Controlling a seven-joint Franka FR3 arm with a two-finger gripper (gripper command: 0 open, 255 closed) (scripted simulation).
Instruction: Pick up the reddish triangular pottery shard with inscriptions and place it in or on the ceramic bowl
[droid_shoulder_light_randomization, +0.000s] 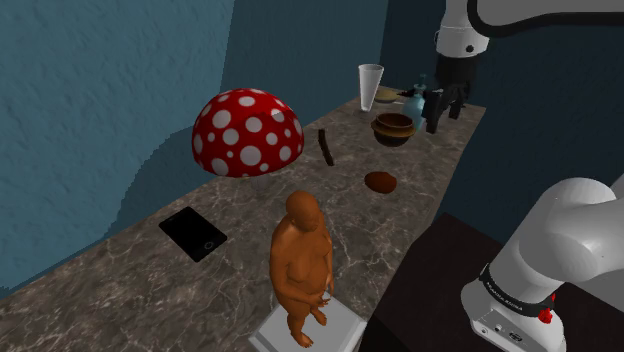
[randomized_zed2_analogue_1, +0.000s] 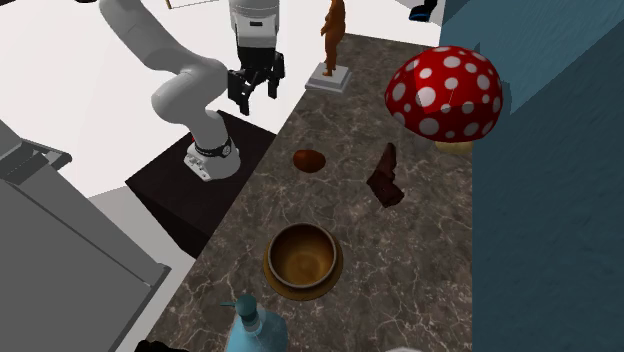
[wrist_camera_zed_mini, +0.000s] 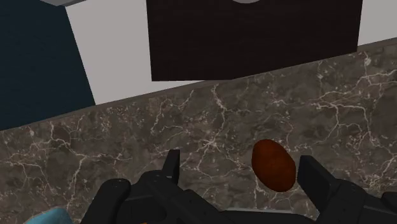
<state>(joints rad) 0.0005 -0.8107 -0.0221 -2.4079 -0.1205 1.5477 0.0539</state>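
Tool (randomized_zed2_analogue_1: 256, 97) aloft; shard (randomized_zed2_analogue_1: 386, 178) upright, tip up

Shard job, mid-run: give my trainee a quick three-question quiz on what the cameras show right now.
1. True or false: the pincer is open and holds nothing.
2. Fill in: the brown bowl contains ___.
3. Which lies nearest the spotted mushroom? A) the dark reddish shard B) the brown bowl C) the blue bottle
Key: 1 true; 2 nothing; 3 A.
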